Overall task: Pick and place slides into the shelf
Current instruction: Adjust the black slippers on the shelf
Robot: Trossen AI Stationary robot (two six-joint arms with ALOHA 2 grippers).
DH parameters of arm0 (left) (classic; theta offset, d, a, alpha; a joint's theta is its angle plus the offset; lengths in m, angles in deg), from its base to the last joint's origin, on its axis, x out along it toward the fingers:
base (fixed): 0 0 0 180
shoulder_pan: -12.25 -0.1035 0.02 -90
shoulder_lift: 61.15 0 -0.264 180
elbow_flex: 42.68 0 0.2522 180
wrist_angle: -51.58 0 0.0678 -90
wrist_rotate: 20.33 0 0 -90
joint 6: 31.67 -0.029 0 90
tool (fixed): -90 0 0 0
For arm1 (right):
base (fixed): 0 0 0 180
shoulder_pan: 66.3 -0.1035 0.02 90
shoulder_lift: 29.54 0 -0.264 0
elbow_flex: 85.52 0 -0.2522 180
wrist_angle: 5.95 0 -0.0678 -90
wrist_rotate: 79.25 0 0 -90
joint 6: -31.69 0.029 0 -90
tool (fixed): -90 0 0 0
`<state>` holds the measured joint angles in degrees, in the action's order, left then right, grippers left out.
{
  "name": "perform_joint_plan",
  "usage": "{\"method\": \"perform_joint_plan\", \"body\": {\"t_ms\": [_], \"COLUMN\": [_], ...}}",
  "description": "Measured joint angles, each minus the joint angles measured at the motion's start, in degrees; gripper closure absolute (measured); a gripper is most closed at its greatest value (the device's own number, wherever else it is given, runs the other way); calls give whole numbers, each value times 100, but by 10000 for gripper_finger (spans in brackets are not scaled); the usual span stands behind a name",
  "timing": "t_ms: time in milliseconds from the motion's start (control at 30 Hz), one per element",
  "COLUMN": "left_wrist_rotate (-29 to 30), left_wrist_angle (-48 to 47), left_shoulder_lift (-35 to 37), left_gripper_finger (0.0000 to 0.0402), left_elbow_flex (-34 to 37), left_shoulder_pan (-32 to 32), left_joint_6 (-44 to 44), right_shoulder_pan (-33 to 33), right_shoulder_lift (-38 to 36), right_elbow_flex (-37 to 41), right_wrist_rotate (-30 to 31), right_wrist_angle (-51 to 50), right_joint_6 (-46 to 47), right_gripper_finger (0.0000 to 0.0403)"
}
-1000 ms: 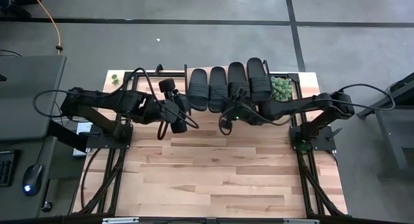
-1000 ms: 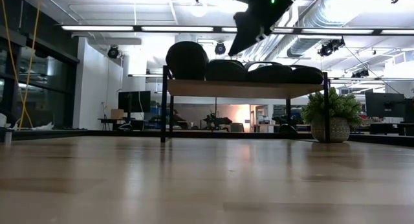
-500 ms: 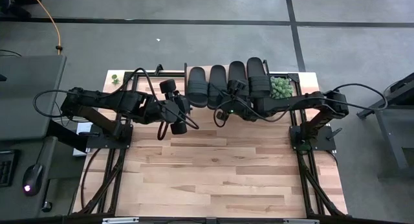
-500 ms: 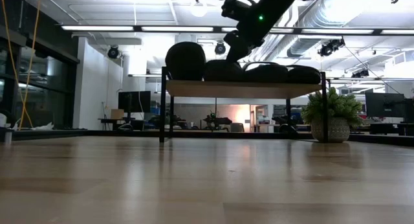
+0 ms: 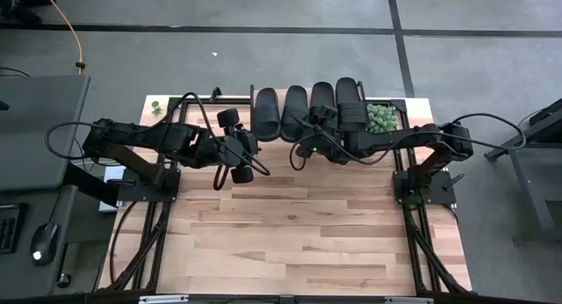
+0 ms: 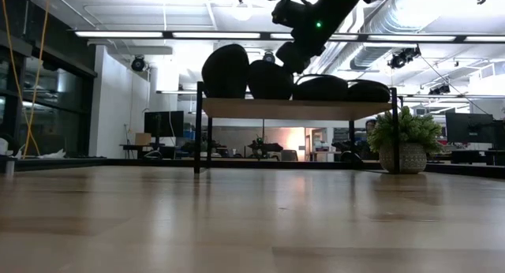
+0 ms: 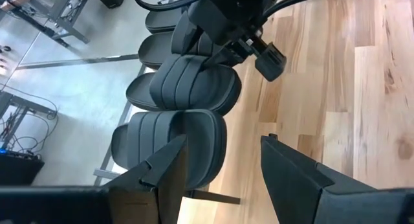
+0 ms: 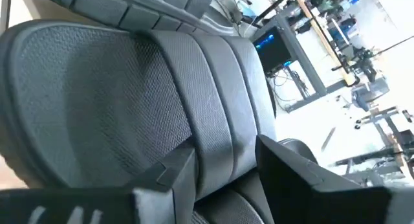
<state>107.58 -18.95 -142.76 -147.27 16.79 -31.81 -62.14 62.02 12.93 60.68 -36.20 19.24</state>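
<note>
Slides (image 5: 294, 113): light, flexible foam; you grip the ribbed strap; right hand (image 5: 309, 126) straddles one, fingers apart.

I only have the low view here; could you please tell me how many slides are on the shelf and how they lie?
Observer: Four slides lie side by side, filling the shelf top.
Operator: Thank you. Which one is the right gripper at?
Observer: From above, the right gripper sits at the second slide from the left; its wrist view shows that slide's ribbed strap right ahead.
Operator: And where is the left arm?
Observer: The left gripper hangs over the table by the shelf's left end, fingers open and empty.
</note>
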Motion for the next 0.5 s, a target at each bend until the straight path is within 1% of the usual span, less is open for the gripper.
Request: {"method": "perform_joint_plan", "body": {"t_ms": [233, 333, 433, 500], "left_wrist_rotate": [-1, -2, -2, -2], "left_wrist_angle": [-46, -44, -44, -44], "left_shoulder_lift": [0, 0, 0, 0], "left_gripper_finger": [224, 224, 224, 224], "left_elbow_flex": [0, 0, 0, 0], "left_shoulder_pan": [0, 0, 0, 0], "left_joint_6": [46, 52, 59, 61], "right_shoulder_pan": [0, 2, -4, -4], "right_shoulder_lift": [0, 0, 0, 0], "right_elbow_flex": [0, 0, 0, 0], "right_wrist_rotate": [-79, -253, -47, -81], "right_wrist_angle": [-178, -316, -336, -337], "right_joint_6": [-5, -11, 155, 219], "right_gripper_finger": [261, 261, 261, 261]}}
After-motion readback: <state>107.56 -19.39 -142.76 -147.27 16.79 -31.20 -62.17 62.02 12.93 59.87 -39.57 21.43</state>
